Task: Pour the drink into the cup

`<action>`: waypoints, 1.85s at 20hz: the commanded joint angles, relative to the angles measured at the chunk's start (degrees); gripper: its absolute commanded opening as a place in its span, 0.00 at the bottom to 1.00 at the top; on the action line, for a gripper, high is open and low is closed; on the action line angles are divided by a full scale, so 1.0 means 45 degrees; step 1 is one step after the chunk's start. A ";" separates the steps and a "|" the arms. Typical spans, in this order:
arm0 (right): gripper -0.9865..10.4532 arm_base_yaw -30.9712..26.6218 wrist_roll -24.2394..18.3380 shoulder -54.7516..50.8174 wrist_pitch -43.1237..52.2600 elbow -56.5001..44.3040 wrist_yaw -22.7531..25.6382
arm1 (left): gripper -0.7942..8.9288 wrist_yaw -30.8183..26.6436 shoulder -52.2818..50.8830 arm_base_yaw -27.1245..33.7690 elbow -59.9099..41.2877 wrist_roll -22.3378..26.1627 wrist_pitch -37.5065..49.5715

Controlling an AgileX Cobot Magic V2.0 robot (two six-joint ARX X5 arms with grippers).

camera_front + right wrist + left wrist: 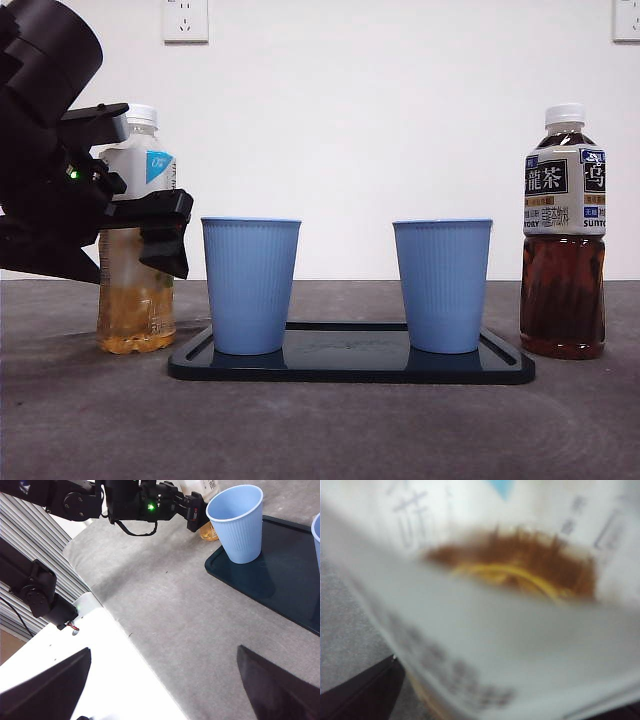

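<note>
Grey tabletop (330,430) carries a dark tray (350,366) as its landmark, two blue cups (250,285) standing on it. Just beside the tray's left end stands the pale tea bottle (136,240), upright, with the left gripper (150,225) open around its middle. Beyond the tray's right end stands a dark tea bottle (564,235). Well apart from the tray, the right gripper (162,680) hangs with jaws spread.

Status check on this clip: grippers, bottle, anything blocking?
Left gripper open around the pale tea bottle, bottle upright on the table, cap on. Right gripper open, waiting clear. Two blue cups on tray; nothing blocking.
</note>
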 commanded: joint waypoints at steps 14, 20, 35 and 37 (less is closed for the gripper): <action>0.49 0.0068 -0.0602 0.0058 0.0063 0.0204 0.2982 | 0.60 0.2463 -0.5144 -0.0495 0.0155 0.0049 -0.6411; 0.49 0.0068 -0.0476 0.0063 0.0049 0.0204 0.4697 | 0.59 0.4527 -0.8087 -0.0656 0.0165 -0.0204 -1.0093; 0.09 0.0068 0.0199 0.0058 0.0049 0.0204 0.6727 | 0.09 0.5115 -1.3070 -0.0656 0.0165 -0.0850 -1.1905; 0.09 0.0068 0.0194 0.0058 0.0049 0.0204 0.6722 | 0.09 0.5115 -1.3090 -0.0656 0.0165 -0.0850 -1.1905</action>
